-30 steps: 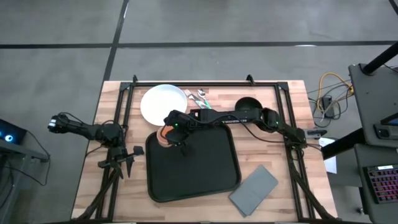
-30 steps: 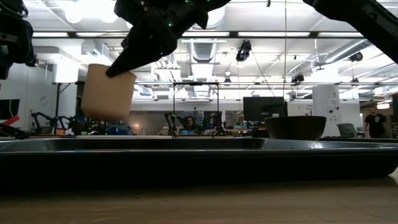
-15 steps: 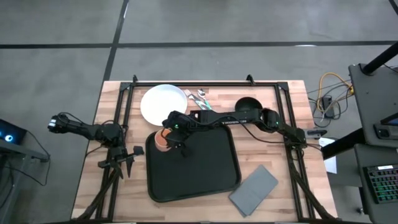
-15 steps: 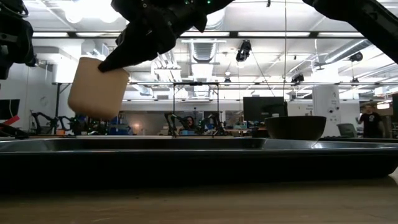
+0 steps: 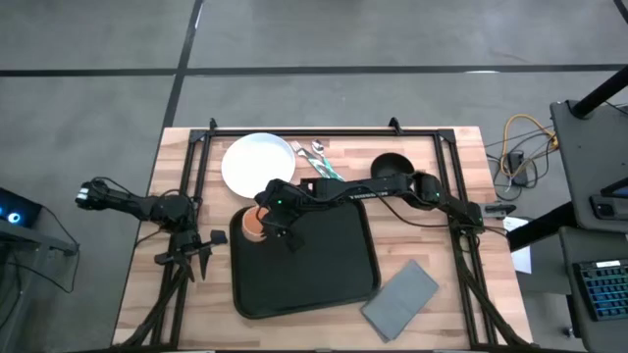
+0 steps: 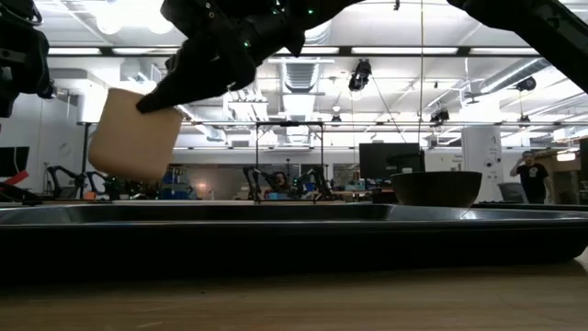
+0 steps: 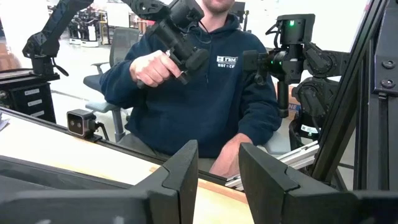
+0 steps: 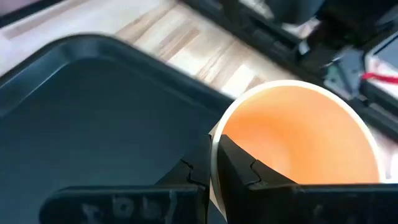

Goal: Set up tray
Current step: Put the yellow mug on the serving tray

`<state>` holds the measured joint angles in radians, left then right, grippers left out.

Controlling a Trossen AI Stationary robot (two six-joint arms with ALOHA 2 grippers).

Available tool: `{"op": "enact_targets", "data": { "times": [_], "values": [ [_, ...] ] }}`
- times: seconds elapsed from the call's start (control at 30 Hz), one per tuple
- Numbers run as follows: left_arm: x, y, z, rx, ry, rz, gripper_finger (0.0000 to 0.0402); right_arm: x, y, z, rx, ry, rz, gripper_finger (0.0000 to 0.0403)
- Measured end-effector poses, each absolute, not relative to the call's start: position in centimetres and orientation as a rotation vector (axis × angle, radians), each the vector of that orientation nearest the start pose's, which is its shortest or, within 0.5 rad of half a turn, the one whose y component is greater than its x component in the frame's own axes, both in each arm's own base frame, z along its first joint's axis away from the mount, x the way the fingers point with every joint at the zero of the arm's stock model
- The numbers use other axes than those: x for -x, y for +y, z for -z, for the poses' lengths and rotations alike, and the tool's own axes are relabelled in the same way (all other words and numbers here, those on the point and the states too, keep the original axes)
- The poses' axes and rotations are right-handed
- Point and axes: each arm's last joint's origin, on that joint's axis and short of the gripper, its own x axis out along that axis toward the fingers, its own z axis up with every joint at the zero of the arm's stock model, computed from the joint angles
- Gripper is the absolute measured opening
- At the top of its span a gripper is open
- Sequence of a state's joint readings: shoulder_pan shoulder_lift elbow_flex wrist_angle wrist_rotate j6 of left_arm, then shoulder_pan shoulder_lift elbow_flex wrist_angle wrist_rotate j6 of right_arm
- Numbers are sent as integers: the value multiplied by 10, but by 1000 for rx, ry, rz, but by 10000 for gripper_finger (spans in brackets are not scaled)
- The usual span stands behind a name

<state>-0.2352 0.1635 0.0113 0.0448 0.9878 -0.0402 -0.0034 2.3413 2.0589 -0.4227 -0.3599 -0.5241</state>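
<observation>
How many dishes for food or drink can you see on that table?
3. A white plate at the table's far left, a dark bowl at the far right, and an orange cup pinched by the right arm's fingers over the tray's far-left corner. Others may be hidden.

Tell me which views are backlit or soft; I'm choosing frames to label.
Low view: bright ceiling lights leave the right gripper and bowl as silhouettes, while the tan cup stays readable. Right wrist view: cup rim and tray are soft. High view: evenly lit. Left wrist view: left gripper fingers dark, the person well lit.
</observation>
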Motion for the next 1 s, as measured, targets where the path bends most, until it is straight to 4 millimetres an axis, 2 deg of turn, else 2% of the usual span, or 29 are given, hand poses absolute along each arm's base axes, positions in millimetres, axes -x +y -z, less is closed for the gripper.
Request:
{"op": "enact_targets", "data": {
  "times": [0.3, 0.73, 1.0],
  "values": [
    [-86, -45, -160, 77, 131, 1219, 98, -531, 9, -222, 352, 552, -493, 8],
    [-86, -46, -159, 81, 141, 1219, 98, -542, 10, -178, 348, 594, -517, 8],
    [-87, -46, -159, 82, 143, 1218, 98, -545, 10, -182, 346, 570, -511, 8]
  ]
}}
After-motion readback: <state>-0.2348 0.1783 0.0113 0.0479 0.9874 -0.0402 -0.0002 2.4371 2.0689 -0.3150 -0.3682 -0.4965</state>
